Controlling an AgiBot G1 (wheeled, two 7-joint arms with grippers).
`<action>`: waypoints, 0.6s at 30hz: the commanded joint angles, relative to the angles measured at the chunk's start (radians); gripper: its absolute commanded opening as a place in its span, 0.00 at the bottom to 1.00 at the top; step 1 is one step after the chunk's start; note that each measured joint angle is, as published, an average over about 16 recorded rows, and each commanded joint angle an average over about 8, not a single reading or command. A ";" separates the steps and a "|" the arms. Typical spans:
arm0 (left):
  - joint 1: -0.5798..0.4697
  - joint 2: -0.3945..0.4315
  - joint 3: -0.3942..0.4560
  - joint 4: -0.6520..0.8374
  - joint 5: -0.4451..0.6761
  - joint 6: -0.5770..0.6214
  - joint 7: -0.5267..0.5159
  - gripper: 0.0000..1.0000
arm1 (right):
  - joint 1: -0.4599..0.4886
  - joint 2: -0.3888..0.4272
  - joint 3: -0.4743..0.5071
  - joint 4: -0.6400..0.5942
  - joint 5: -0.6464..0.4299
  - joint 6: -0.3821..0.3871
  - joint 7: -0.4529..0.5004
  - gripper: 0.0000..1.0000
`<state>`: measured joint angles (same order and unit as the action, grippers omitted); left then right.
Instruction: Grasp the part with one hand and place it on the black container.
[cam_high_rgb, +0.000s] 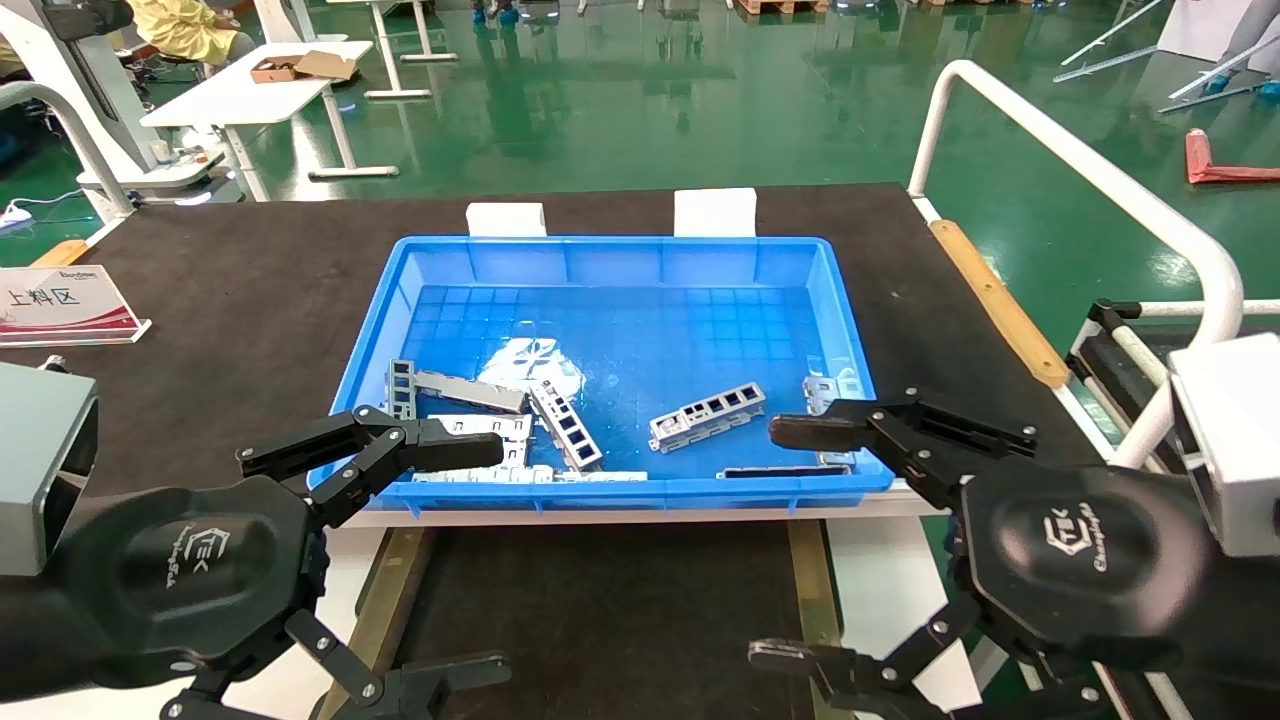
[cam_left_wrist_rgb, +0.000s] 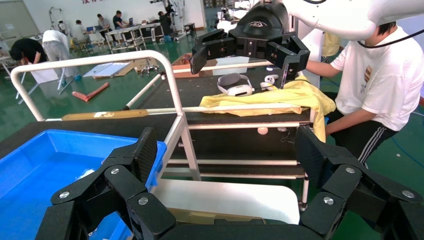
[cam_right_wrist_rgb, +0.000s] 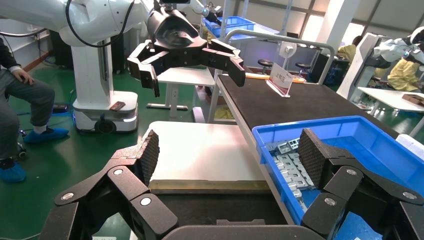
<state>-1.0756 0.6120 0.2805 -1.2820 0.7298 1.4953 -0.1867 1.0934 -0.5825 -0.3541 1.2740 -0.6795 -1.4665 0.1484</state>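
Observation:
Several silver-grey metal pieces lie in the blue bin (cam_high_rgb: 620, 260). One ladder-like part (cam_high_rgb: 707, 415) lies right of the bin's middle, and another (cam_high_rgb: 565, 427) lies near the front wall. The black container (cam_high_rgb: 600, 600) with brass rails (cam_high_rgb: 385, 590) sits in front of the bin, below both grippers. My left gripper (cam_high_rgb: 500, 558) is open and empty over the bin's front left corner. My right gripper (cam_high_rgb: 765, 543) is open and empty over the front right corner. The right wrist view shows its pads (cam_right_wrist_rgb: 150, 152), the bin (cam_right_wrist_rgb: 350, 135) and the parts (cam_right_wrist_rgb: 290, 165).
A red-and-white sign (cam_high_rgb: 65, 300) stands at the table's left. A white tube railing (cam_high_rgb: 1080, 170) and a wooden strip (cam_high_rgb: 995, 300) run along the right edge. Two white blocks (cam_high_rgb: 505, 218) stand behind the bin. A person (cam_left_wrist_rgb: 385, 85) sits beyond the railing.

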 joint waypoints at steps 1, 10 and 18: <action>0.000 0.000 0.000 0.000 0.000 0.000 0.000 1.00 | 0.000 0.000 0.000 0.000 0.000 0.000 0.000 1.00; 0.000 0.000 0.000 0.000 0.000 0.000 0.000 1.00 | 0.000 0.000 0.000 0.000 0.000 0.000 0.000 1.00; 0.000 0.000 0.000 0.000 0.000 0.000 0.000 1.00 | 0.000 0.000 0.000 0.000 0.000 0.000 0.000 1.00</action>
<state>-1.0755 0.6120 0.2805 -1.2820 0.7298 1.4953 -0.1867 1.0934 -0.5825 -0.3541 1.2740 -0.6795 -1.4665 0.1484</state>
